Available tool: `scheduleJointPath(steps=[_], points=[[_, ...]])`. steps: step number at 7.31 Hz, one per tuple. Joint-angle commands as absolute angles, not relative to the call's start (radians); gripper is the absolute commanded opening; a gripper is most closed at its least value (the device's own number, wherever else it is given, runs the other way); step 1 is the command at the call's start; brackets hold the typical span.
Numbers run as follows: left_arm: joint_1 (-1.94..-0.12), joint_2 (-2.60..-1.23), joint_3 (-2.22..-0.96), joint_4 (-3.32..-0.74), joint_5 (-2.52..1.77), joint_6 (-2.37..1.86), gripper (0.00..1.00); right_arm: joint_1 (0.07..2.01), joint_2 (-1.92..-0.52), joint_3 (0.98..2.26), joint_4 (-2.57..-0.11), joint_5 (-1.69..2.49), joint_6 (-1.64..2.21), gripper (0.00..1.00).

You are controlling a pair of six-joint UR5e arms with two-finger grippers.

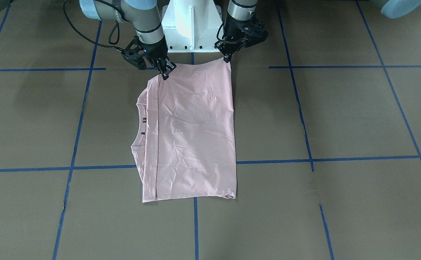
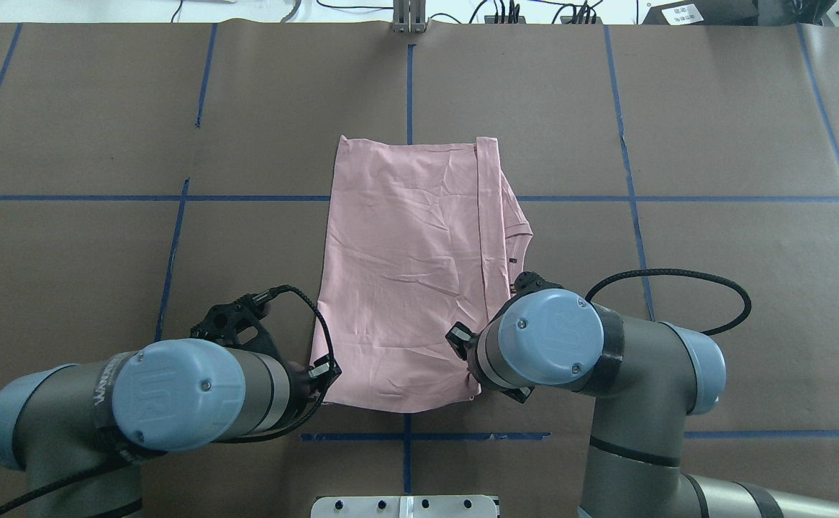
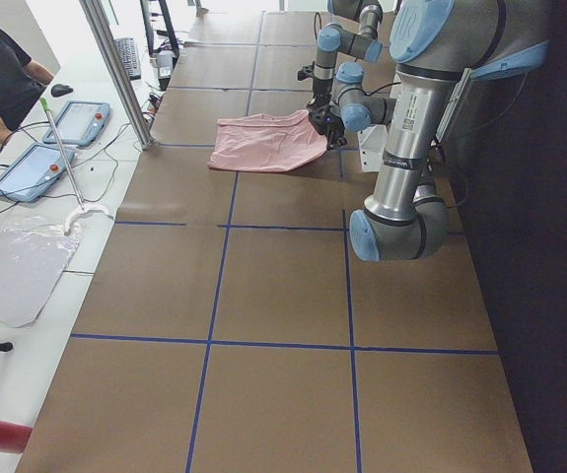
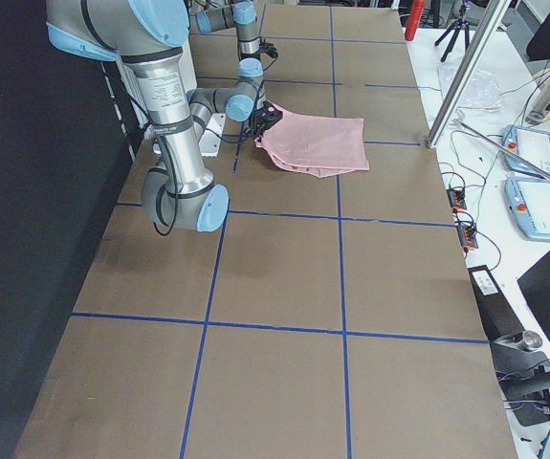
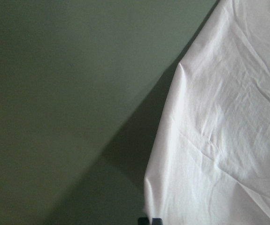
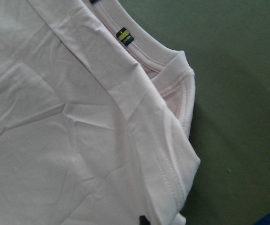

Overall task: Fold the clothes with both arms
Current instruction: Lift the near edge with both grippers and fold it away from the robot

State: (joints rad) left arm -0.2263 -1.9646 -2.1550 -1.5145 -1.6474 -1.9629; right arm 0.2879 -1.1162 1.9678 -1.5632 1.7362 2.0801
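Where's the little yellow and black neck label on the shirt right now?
In the front-facing view the label sits near the left edge of the T-shirt, toward the robot's right, below the right gripper.

We read "UR" embossed on the blue joint cap [image 2: 168, 392] of the left arm [image 2: 60, 403]. The neck label [image 6: 124, 36] of the T-shirt [image 6: 55, 122] carries yellow marks we cannot read.
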Motion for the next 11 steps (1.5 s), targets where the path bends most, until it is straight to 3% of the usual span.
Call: scheduleJointPath(steps=[1, 5, 8, 11], points=[[-0.161, -1.907, -2.281, -1.462, -1.649, -1.968, 0.0, 0.221, -1.138, 2.018, -1.563, 1.739, 2.08, 0.0], [-0.254, -1.945, -2.232, -1.476, -1.649, -1.956, 0.0, 0.297, -1.123, 1.941, -1.426, 1.71, 2.075, 0.0], [-0.402, -2.031, -2.036, -1.578, -1.651, -1.957, 0.0, 0.376, -1.109, 1.878, -1.367, 1.713, 2.071, 0.0], [-0.443, -2.043, -1.994, -1.62, -1.652, -1.967, 0.0, 0.408, -1.079, 1.826, -1.365, 1.712, 2.069, 0.0]])
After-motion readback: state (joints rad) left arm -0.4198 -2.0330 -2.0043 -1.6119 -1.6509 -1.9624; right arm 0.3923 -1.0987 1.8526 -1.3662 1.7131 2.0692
